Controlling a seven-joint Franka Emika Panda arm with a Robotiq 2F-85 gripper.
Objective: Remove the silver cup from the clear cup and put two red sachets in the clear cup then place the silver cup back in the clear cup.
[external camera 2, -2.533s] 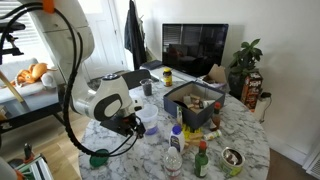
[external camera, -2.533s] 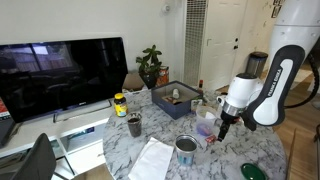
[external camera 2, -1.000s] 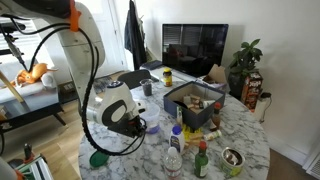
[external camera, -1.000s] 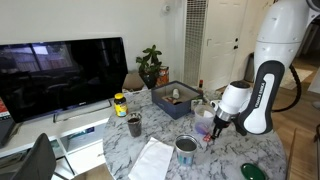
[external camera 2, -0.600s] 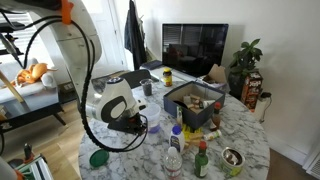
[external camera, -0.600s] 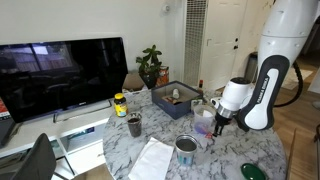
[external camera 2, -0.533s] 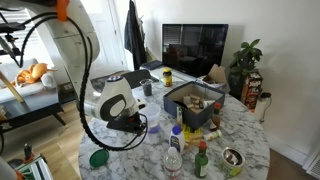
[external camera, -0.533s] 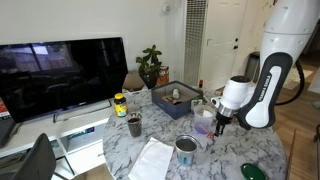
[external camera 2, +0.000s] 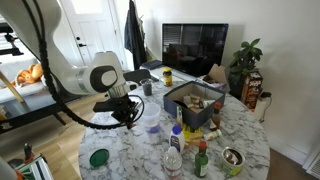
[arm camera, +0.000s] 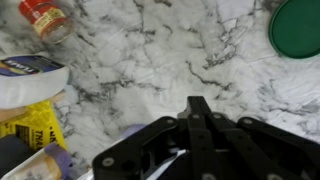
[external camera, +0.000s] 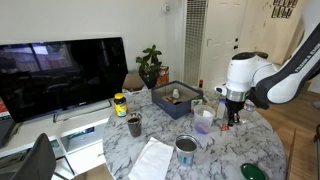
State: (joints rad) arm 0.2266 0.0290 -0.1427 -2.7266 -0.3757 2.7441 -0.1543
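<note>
Clear cup (external camera: 204, 125) near pincer (external camera: 229, 117)

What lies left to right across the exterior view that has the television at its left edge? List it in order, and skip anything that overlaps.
television → yellow-lidded jar → dark mug → silver cup → clear cup → gripper → green lid

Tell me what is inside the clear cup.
The silver cup is not in the clear cup; it stands apart on the table. Something purple shows inside the clear cup, but whether red sachets lie inside cannot be told: the cup is too small in both exterior views.
</note>
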